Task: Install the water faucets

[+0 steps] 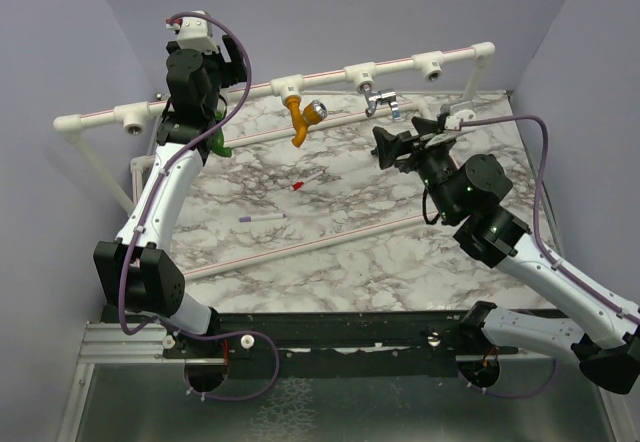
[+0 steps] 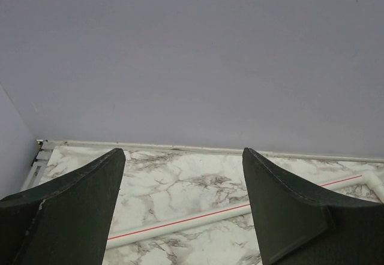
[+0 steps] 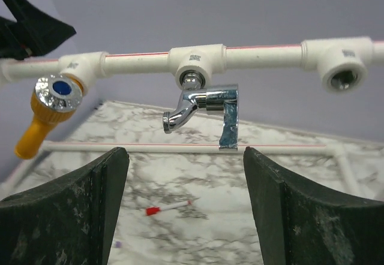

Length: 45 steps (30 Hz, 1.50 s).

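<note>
Gaping wide: left fingers [image 2: 66, 217], right fingers [image 3: 303, 217], empty.

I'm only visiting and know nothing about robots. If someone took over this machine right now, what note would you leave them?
Left gripper: open, empty, aimed at the back wall.
Right gripper: open, empty, facing the grey metal faucet.
So far: grey metal faucet and orange faucet sit in tees on the white pipe.
To do: green faucet, half hidden beside the left arm; whether it is seated cannot be seen. The leftmost tee and rightmost tee show open holes.
</note>
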Available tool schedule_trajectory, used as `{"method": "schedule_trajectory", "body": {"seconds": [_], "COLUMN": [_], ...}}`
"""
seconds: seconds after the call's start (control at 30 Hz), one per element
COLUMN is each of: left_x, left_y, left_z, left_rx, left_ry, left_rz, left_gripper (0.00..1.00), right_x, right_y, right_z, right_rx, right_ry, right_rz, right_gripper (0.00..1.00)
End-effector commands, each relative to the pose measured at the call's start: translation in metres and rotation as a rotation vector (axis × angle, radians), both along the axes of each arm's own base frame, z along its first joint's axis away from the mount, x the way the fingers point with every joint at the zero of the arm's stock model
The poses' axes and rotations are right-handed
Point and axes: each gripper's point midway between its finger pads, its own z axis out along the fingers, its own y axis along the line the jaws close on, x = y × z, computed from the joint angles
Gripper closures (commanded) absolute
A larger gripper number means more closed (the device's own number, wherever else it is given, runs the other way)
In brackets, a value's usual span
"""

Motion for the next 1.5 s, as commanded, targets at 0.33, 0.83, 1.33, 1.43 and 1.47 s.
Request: {"method": "schedule_trajectory", "body": {"seconds": [0.33, 0.83, 1.33, 1.43, 1.47], "left_x": [-0.011, -0.010, -0.010, -0.010, -0.010], "left_y": [0.008, 0.008, 0.008, 0.008, 0.008], "left_z": [-0.157, -0.159, -0.159, -0.160, -0.160], "left_rx": [0.076, 0.077, 0.078, 0.079, 0.078], "left_ry": [0.458, 0.462, 0.462, 0.465, 0.464], "left_rz": [0.003, 0.003, 0.002, 0.003, 0.003], "left_gripper": [0.20, 0.20, 0.20, 0.20, 0.20], "right_x": [-0.011, 0.039, 0.075, 0.079, 0.081], "right_y": [0.013, 0.021, 0.026, 0.027, 0.028], "right_z": [0.016, 0.021, 0.008, 0.009, 0.009], "right_rx": [-1.053, -1.589, -1.772, -1.770, -1.765], "right_ry": [-0.577, -0.756, -0.696, -0.684, -0.680], "right_rz": [0.114, -0.141, -0.294, -0.314, -0.313], "right_gripper": [0.17, 0.19, 0.37, 0.40, 0.42]}}
